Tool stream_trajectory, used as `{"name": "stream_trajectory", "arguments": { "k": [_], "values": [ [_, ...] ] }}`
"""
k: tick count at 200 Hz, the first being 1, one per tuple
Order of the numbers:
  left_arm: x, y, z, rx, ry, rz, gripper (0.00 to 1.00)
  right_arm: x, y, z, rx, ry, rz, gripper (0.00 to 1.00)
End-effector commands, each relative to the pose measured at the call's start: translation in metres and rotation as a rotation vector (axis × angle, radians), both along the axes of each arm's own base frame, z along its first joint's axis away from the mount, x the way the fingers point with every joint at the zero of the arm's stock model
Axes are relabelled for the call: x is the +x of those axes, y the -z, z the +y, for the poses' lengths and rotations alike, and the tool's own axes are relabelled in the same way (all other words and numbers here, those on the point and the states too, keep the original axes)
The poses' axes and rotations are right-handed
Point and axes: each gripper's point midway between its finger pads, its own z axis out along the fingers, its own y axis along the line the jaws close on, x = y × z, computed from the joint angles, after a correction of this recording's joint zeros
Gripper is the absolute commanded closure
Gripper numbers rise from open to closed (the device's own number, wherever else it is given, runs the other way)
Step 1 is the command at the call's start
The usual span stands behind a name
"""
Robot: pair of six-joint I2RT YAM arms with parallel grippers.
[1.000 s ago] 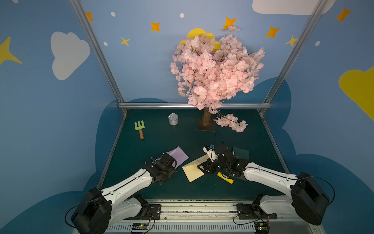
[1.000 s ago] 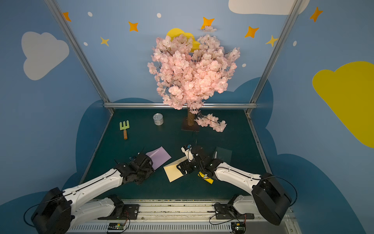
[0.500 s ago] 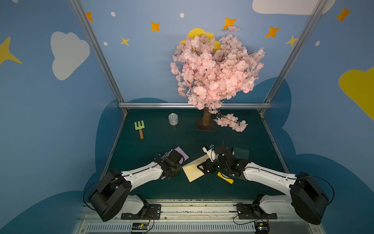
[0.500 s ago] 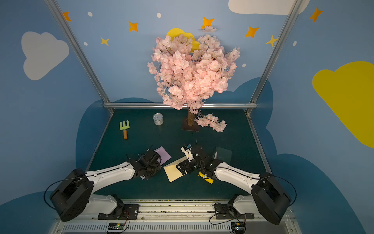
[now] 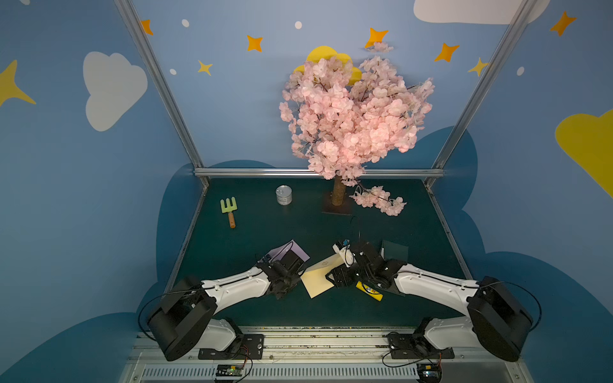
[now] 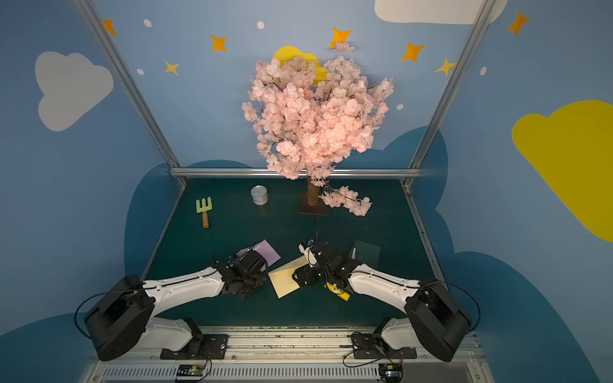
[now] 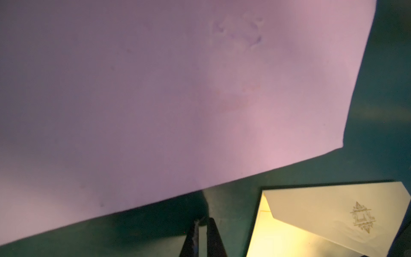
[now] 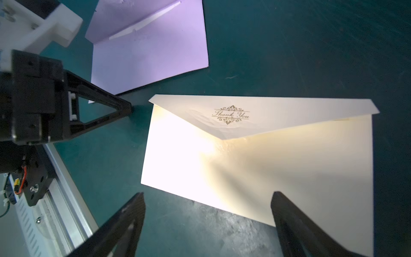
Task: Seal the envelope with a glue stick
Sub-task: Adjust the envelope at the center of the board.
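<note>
The cream envelope (image 5: 317, 280) (image 6: 286, 282) lies flat on the green mat, its "Thank You" flap (image 8: 231, 114) folded over but slightly lifted. My left gripper (image 5: 302, 272) (image 7: 203, 220) is shut and holds nothing. Its tip (image 8: 129, 109) rests on the mat just off the envelope's corner (image 7: 311, 222), beside the purple paper. My right gripper (image 8: 208, 200) (image 5: 334, 278) is open, low over the envelope's near long edge, one finger above the paper. The yellow glue stick (image 5: 370, 291) (image 6: 339, 292) lies on the mat, partly under my right arm.
A purple folded paper (image 5: 293, 249) (image 6: 267, 252) (image 7: 178, 89) (image 8: 151, 51) lies left of the envelope. A dark green card (image 5: 394, 250) sits right of my right wrist. At the back stand a blossom tree (image 5: 338, 195), a tin can (image 5: 284, 195) and a green hand rake (image 5: 229, 209).
My left arm has swung right, over the purple paper to the envelope's corner, and its jaws have closed from open. The right arm has sunk slightly and the envelope has stayed still.
</note>
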Motion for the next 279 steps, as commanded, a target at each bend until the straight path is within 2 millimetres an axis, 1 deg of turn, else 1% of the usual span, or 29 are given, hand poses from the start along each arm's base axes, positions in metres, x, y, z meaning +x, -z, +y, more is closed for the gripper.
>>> {"name": "stream_trajectory", "arguments": {
  "k": [1, 33, 59, 95, 106, 123, 139, 162, 173, 194, 226, 244, 259, 279],
  "values": [
    [-0.002, 0.012, 0.031, 0.099, -0.054, 0.04, 0.89, 0.001, -0.006, 0.0, -0.027, -0.006, -0.003, 0.09],
    [0.007, 0.013, 0.052, 0.116, -0.1, 0.051, 0.89, 0.0, -0.005, -0.003, -0.037, -0.004, -0.006, 0.09],
    [0.006, 0.014, 0.07, 0.142, -0.131, 0.082, 0.89, 0.001, -0.003, -0.003, -0.041, -0.002, -0.002, 0.09],
    [0.009, 0.016, 0.087, 0.139, -0.164, 0.075, 0.89, 0.0, -0.001, -0.001, -0.042, -0.011, 0.01, 0.09],
    [0.011, 0.015, 0.088, 0.125, -0.159, 0.072, 0.88, -0.002, -0.001, 0.0, -0.04, -0.021, 0.011, 0.09],
    [0.015, 0.007, 0.082, 0.088, -0.125, 0.053, 0.88, -0.005, -0.002, 0.003, -0.045, -0.05, 0.011, 0.1],
    [0.014, 0.001, 0.069, 0.024, -0.097, 0.042, 0.88, -0.006, 0.001, 0.004, -0.084, -0.062, -0.009, 0.13],
    [0.008, -0.01, 0.052, -0.035, -0.065, -0.001, 0.88, -0.01, 0.01, 0.011, -0.144, -0.092, -0.012, 0.21],
    [0.004, -0.016, 0.045, -0.056, -0.053, -0.024, 0.88, -0.011, 0.015, 0.015, -0.173, -0.097, -0.016, 0.23],
    [-0.004, -0.022, 0.037, -0.084, -0.044, -0.046, 0.87, -0.006, 0.024, 0.021, -0.226, -0.082, -0.02, 0.24],
    [-0.01, -0.026, 0.035, -0.103, -0.038, -0.06, 0.87, 0.0, 0.036, 0.028, -0.257, -0.051, -0.008, 0.24],
    [-0.012, -0.026, 0.037, -0.11, -0.041, -0.072, 0.87, 0.0, 0.047, 0.026, -0.291, -0.021, -0.007, 0.23],
    [-0.011, -0.027, 0.037, -0.116, -0.04, -0.08, 0.86, 0.003, 0.059, 0.019, -0.351, 0.025, -0.019, 0.22],
    [-0.011, -0.027, 0.037, -0.115, -0.041, -0.086, 0.86, 0.007, 0.075, 0.004, -0.449, 0.11, -0.009, 0.2]
  ]
}}
